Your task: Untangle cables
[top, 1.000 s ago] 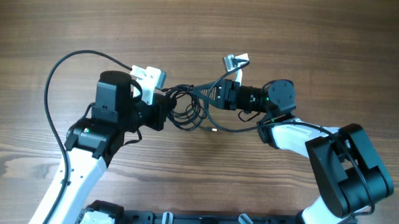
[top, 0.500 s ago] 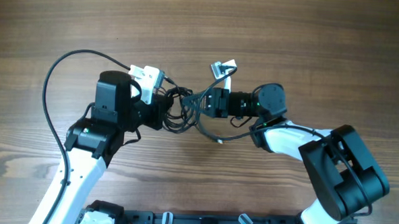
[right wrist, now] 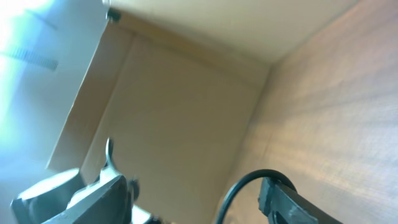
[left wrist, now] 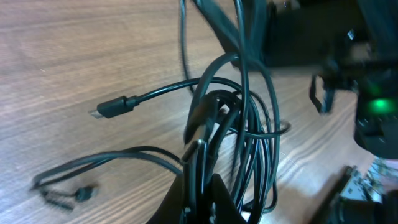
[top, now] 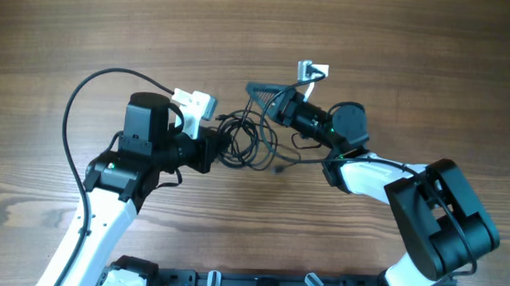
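Cables [top: 245,144] bunched mid-frame in overhead view, between arms. Left gripper [left wrist: 200,193] clamped on bundle, likely anchoring it. Right gripper [top: 259,98] upper centre, jaws spread wide; strand arcs between them, seemingly ungripped.

You see your right end effector [right wrist: 194,186] with its fingers [right wrist: 93,196] spread apart at the bottom edge, a black cable [right wrist: 239,185] arching between them; the tilted wooden tabletop [right wrist: 336,93] fills the right side, a pale wall [right wrist: 180,112] the middle
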Robot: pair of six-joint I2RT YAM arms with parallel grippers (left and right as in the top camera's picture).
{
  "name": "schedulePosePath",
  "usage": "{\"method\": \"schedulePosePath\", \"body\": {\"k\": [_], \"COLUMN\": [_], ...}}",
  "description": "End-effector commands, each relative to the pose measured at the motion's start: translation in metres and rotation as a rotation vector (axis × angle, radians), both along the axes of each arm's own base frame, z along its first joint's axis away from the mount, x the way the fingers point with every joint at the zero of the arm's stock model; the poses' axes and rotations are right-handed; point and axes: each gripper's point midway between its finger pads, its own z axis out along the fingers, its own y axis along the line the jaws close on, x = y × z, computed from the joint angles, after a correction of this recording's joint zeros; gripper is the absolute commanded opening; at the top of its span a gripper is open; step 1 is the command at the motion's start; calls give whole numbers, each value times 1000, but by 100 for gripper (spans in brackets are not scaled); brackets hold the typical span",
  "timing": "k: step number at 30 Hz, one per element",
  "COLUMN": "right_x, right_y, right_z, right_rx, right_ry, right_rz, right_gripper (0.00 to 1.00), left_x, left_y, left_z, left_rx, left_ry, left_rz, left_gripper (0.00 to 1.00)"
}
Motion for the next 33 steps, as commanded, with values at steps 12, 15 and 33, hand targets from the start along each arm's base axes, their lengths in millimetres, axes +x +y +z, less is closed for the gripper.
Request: {"method": "schedulePosePath", "body": {"k": [12, 15, 33], "right_x": [85, 88, -20], "right_y": [-167, -201, -62], "right_z": [26, 23, -68], "right_rx": [-63, -92, -343], "right_ry": [-206, -211, -266], "right_rz": [-449, -474, 284], "right_gripper": [71, 70, 100], "left_x": [-23, -22, -6], "left_y": [0, 1, 4], "left_z": [-14, -14, 26], "left_rx": [37, 46, -193], "left_ry": [78, 75, -10], "left_rz": [-67, -60, -94], "left_gripper": [4, 4, 4]}}
